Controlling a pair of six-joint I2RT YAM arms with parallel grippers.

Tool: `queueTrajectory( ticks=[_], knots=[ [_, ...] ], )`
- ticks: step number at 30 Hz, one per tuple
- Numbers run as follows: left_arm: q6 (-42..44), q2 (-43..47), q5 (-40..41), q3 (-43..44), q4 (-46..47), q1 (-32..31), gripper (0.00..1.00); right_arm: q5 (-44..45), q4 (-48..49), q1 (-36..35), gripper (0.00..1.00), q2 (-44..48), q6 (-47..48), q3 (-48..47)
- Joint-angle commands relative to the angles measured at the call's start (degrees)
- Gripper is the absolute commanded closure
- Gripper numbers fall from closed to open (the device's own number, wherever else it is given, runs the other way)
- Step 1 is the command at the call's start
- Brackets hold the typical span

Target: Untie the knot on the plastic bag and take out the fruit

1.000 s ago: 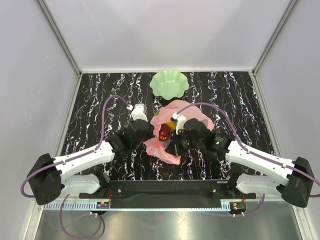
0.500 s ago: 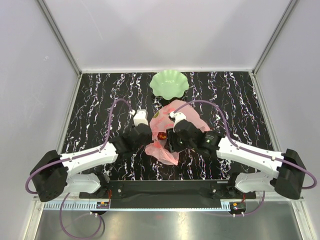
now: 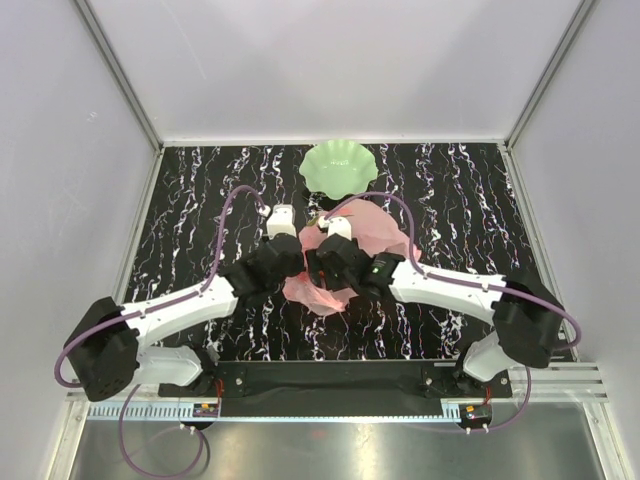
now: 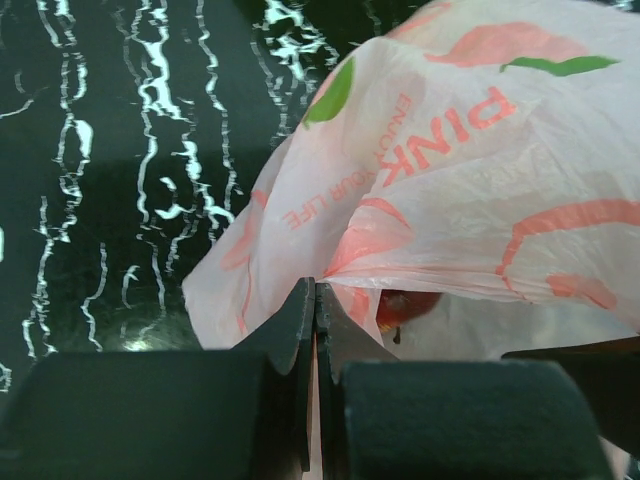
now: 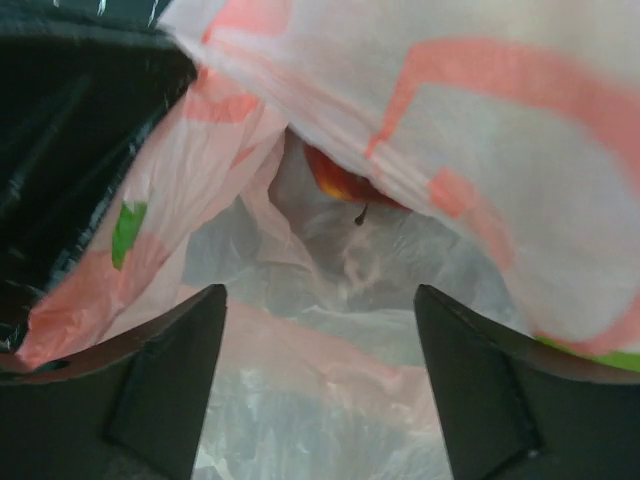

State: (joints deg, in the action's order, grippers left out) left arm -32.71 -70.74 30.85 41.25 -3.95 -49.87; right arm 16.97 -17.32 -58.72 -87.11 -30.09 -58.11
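1. plastic bag: thin translucent pink plastic film, crinkly, slight sheen, printed.
2. fruit: smooth glossy red skin.
3. table: glossy black marble-look top, white veins.
4. green dish: smooth, shiny.
5. left gripper, right gripper: matt black, finely grainy.

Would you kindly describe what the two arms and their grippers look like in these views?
The left arm and right arm have white links, black joints and a purple cable looping along each. The left gripper and right gripper are matte black and blocky.
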Motion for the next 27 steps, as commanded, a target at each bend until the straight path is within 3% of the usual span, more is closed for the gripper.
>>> queueTrajectory(
  ticks=[1,6,16,27],
  knots=[
    [2.65,-0.98,0.44,1.02,3.32,1.17,1.00,7.26,3.08,-0.26,0.14,-2.53,0.29,-4.12],
    [2.30,0.16,1.14,0.32,3.25,1.18,1.00,13.17,3.78,-0.17,0.00,-7.89,-0.68,-5.44],
    [2.56,3.33,-0.79,-0.12,2.80,1.18,1.00,19.06,10.81,-0.08,0.00,-14.48,-0.24,-6.41],
    [2.91,-1.24,-1.67,-0.82,3.77,1.70,1.00,26.79,13.45,0.97,0.00,-19.50,-2.70,-9.13]
  ],
)
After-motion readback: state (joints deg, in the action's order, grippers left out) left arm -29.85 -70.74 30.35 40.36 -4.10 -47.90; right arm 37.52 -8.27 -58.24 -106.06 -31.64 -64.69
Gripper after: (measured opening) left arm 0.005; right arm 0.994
